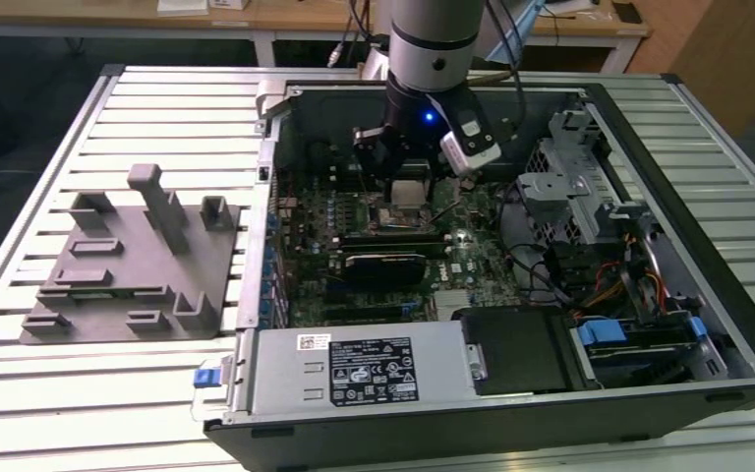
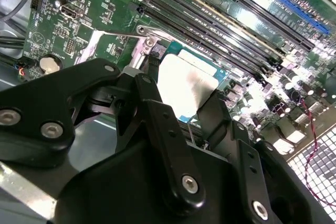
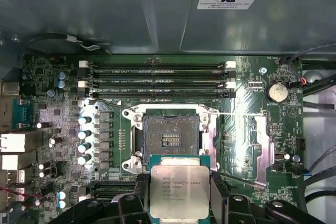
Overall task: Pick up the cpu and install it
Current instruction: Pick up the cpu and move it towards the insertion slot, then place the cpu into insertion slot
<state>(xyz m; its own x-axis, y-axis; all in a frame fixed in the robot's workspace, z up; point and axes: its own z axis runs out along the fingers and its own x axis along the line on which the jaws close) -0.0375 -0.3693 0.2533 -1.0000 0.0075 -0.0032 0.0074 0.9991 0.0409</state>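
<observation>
- Black jaws of the gripper [image 3: 179,184] sit closest to the lens in both wrist views. They are closed on two opposite edges of the cpu [image 3: 178,195].
- You are in the carry-and-place step, by my reading. The pickup is done and the chip is not yet seated.
- You can see the chip hanging over the motherboard [image 1: 450,261] inside the open computer case [image 1: 731,295]. In the first wrist view it sits just beside the socket [image 3: 170,137], not squarely over it.
- Note that the socket stands open. Its contact field is bare, and its metal load plate [image 3: 262,140] is folded aside.
- Seating, I judge, calls for you to centre the chip over the socket frame and keep it level and square to the edges. Come down gently, because those contacts look easy to bend.
- Look at the chip itself. It is small, flat and square, with a pale silvery lid carrying faint print and a green board rim showing around it.
- Well apart on the tabletop [image 1: 154,108], the grey fixture [image 1: 129,261] plays no part now.
</observation>
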